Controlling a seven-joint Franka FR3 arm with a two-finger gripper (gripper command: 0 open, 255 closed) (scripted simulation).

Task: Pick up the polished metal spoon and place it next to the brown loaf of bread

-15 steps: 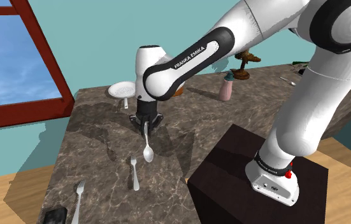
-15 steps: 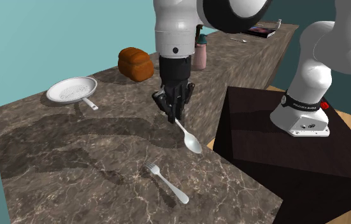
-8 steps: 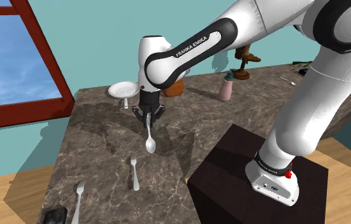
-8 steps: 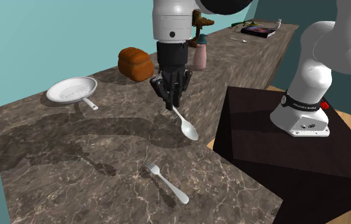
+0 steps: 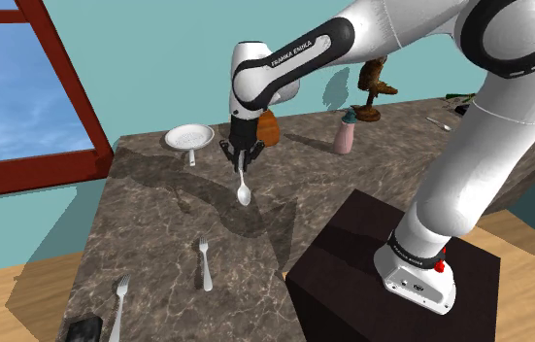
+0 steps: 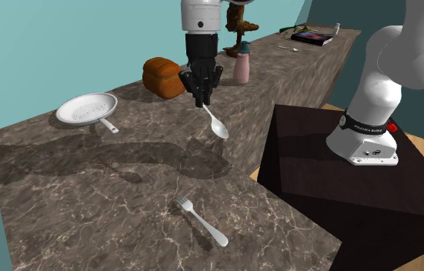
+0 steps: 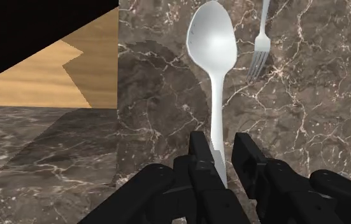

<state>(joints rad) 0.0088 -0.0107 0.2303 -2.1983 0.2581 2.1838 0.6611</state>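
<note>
Above worktop: pincer holds spoon aloft, near loaf. Pan sits to shoulder view's left of loaf, bottle to its right. Fork lies toward near edge.

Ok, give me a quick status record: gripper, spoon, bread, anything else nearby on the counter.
gripper: fingers shut on the spoon's handle
spoon: held, bowl hanging down, off the countertop
bread: brown loaf on the countertop, just beyond the gripper in the second exterior view
spoon placed: not yet
nearby: white pan, fork, pink bottle
</note>
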